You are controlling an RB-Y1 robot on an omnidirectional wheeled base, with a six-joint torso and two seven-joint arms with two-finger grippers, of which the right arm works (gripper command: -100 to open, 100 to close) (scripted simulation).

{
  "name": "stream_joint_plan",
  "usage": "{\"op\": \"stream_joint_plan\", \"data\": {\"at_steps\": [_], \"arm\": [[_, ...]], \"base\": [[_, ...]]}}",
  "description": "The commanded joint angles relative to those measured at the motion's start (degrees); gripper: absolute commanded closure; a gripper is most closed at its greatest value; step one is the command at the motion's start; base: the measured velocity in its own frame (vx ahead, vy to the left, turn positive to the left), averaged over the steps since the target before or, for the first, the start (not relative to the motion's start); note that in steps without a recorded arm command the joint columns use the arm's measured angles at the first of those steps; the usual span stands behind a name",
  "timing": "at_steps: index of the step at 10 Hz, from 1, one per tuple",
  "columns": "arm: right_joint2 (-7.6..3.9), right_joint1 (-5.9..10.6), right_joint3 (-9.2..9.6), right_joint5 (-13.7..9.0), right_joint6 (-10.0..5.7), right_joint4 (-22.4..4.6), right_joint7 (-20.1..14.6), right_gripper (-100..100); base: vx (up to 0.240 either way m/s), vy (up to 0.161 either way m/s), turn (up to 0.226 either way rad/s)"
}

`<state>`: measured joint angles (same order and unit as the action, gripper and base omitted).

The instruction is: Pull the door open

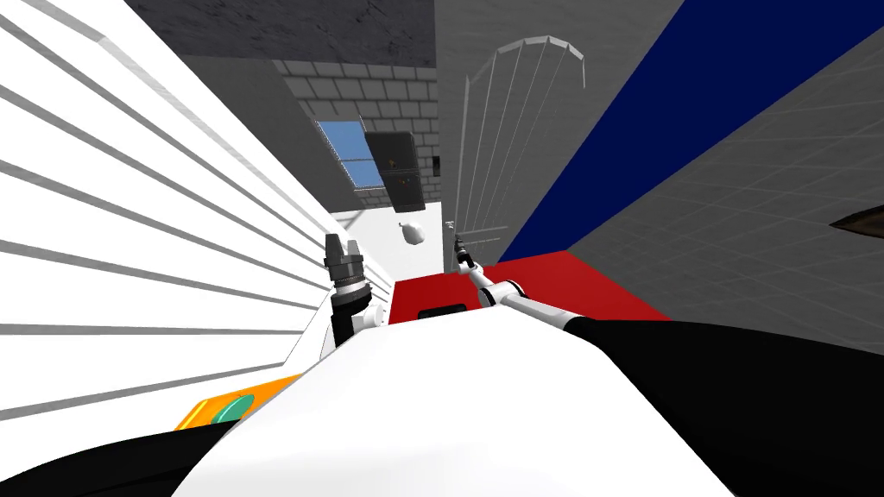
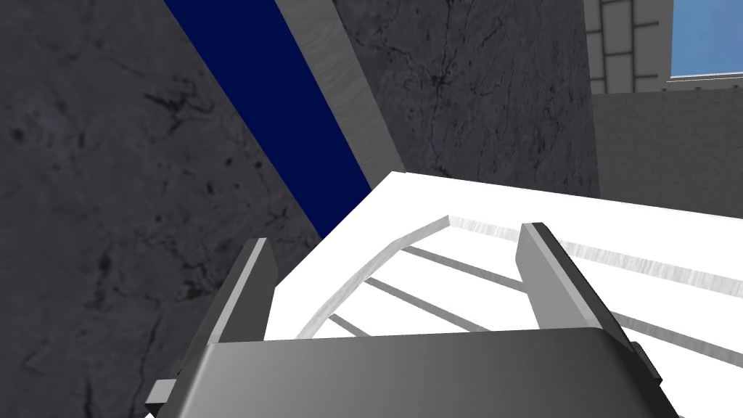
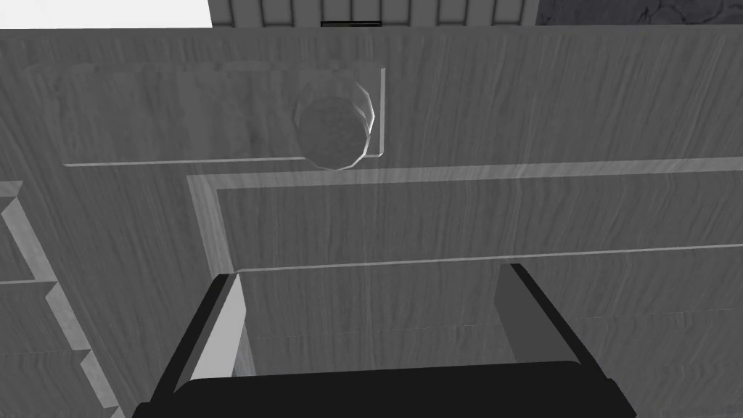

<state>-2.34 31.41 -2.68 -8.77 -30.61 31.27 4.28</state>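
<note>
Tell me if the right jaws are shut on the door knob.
No. The right jaws stand open, short of the round knob on the grey door.

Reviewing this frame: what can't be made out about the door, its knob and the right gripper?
Right wrist view: the grey wood-grain door's hinges and outer edges, cut off by the frame.
Same view: the gap between the open right gripper and the round grey knob; no side-on angle.
Head view: that gripper, too small.
</note>
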Motion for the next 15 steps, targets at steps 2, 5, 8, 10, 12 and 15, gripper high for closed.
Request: {"op": "stream_joint_plan", "data": {"at_steps": [2,5,8,10,12,15], "arm": [[0.3,1.72,-0.26,-0.27,0.0,-3.01,0.29,-100],[-1.65,0.96,-0.26,-0.35,0.02,-2.34,-1.16,-100],[-5.65,0.08,-0.34,-0.66,-0.33,-2.91,-4.32,-100],[-7.46,-0.32,-0.38,-0.8,-0.49,-3.7,-5.76,-100],[-7.46,-0.32,-0.38,-0.8,-0.49,-3.13,-5.76,-100],[-11.53,-1.24,-0.48,-1.11,-0.85,-3.64,-9.05,-100]], "base": [[0.079,-0.009,0.009],[0.063,0.036,0.074],[0.106,0.078,0.142],[0.132,0.072,0.125],[0.038,-0.001,-0.021],[0.104,0.022,0.135]]}}
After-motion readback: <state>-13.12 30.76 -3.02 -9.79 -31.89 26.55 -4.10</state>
